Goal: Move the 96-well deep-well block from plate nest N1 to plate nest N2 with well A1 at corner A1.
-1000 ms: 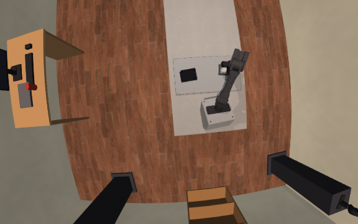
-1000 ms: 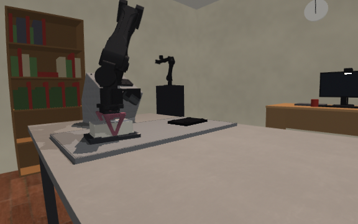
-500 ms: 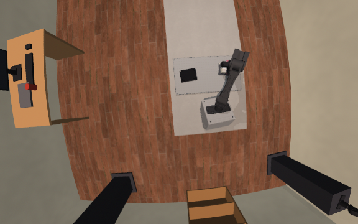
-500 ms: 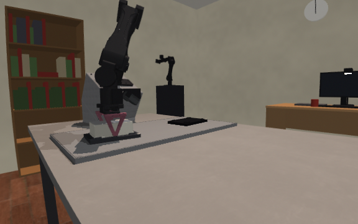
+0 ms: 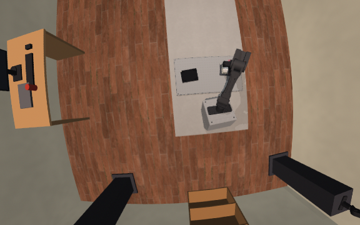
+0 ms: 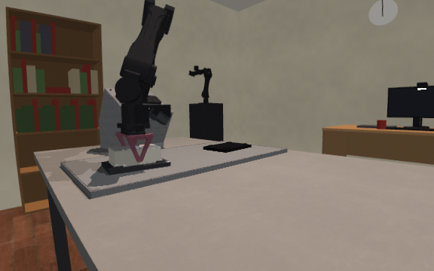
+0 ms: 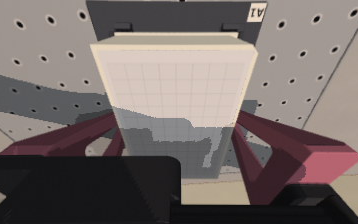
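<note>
From the wrist camera I look straight down on the 96-well deep-well block (image 7: 172,95), cream-walled with its grid of wells facing up, seated on a dark plate nest (image 7: 172,22) whose white A1 label (image 7: 256,12) sits at the 1 o'clock corner of the picture. My gripper (image 7: 178,112) straddles the block with its maroon fingers spread as wide as they go, one at 8 o'clock and one at 4 o'clock of the block; they flank its long sides and grip nothing. Whether the pads brush the walls I cannot tell. The perforated grey base plate (image 7: 35,55) lies under the nest all around. In the exterior view the block (image 6: 120,155) stands upright and level on the black nest (image 6: 136,166), with the arm (image 6: 142,68) rising almost vertically above it and the V of the fingers (image 6: 138,147) hanging over its side. The other nest (image 6: 227,147), low and black with nothing on it, lies on the same plate toward 3 o'clock, well apart. From the top camera the arm (image 5: 230,81) leans from its grey pedestal (image 5: 209,123) toward 12 o'clock, hiding most of the block (image 5: 224,70), and the other nest (image 5: 189,75) lies at 9 o'clock of it.
</note>
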